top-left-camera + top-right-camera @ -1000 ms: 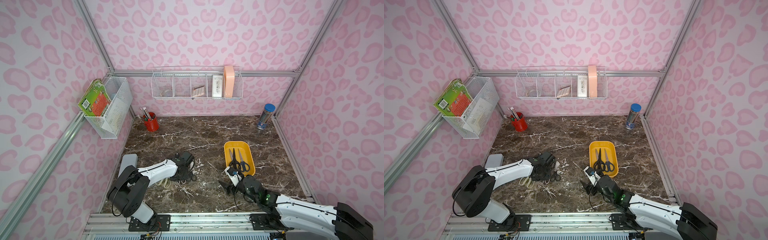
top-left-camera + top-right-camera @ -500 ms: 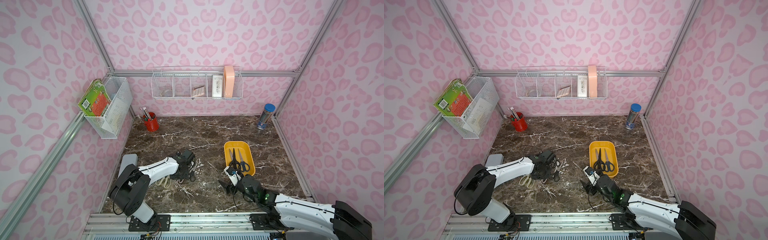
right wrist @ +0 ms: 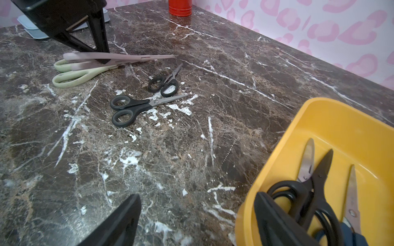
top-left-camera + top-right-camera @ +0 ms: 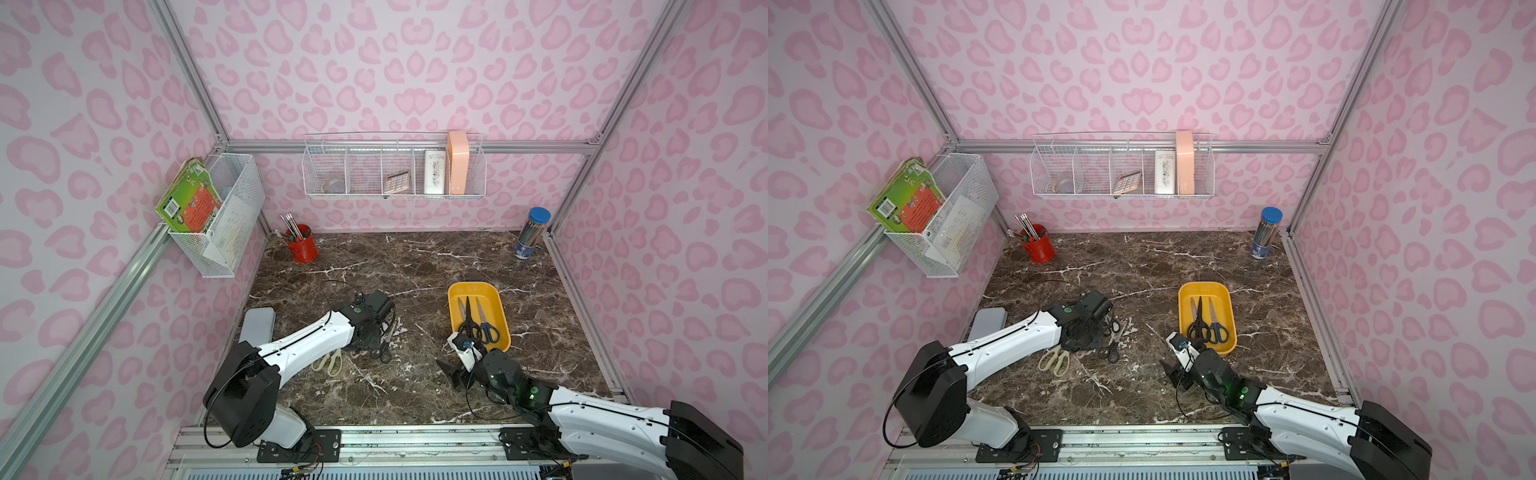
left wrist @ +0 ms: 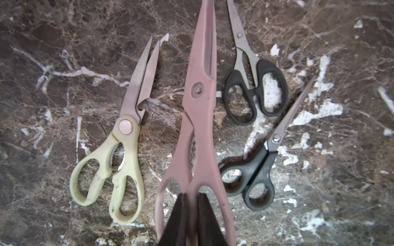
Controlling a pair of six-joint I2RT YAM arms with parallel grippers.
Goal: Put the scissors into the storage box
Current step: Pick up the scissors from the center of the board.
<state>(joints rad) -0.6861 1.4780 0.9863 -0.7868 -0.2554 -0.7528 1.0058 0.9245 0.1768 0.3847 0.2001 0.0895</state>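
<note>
Left tool (image 5: 191,197) — clamped on pink scissors (image 5: 200,102).

A yellow storage box (image 4: 1224,299) sits right of centre on the dark marble table (image 4: 1142,270). It holds a black-handled pair (image 4: 1198,322) and a blue-handled pair (image 4: 1217,331) side by side, with their blades pointing toward the top of the frame. Just off the box's lower left corner, the right pincer (image 4: 1173,359) stands with its jaws spread. Left of centre, the left arm (image 4: 1017,336) reaches in, its wrist turned down over the loose scissors. Cream scissors (image 4: 1054,359) lie below the wrist, and a small black pair (image 4: 1112,326) lies to its right. A longer black pair (image 4: 1109,353) lies lower right of the wrist. Pale pink scissors (image 4: 1082,353) barely show under it. A grey-blue case (image 4: 990,322) lies by the table's left edge.
</note>
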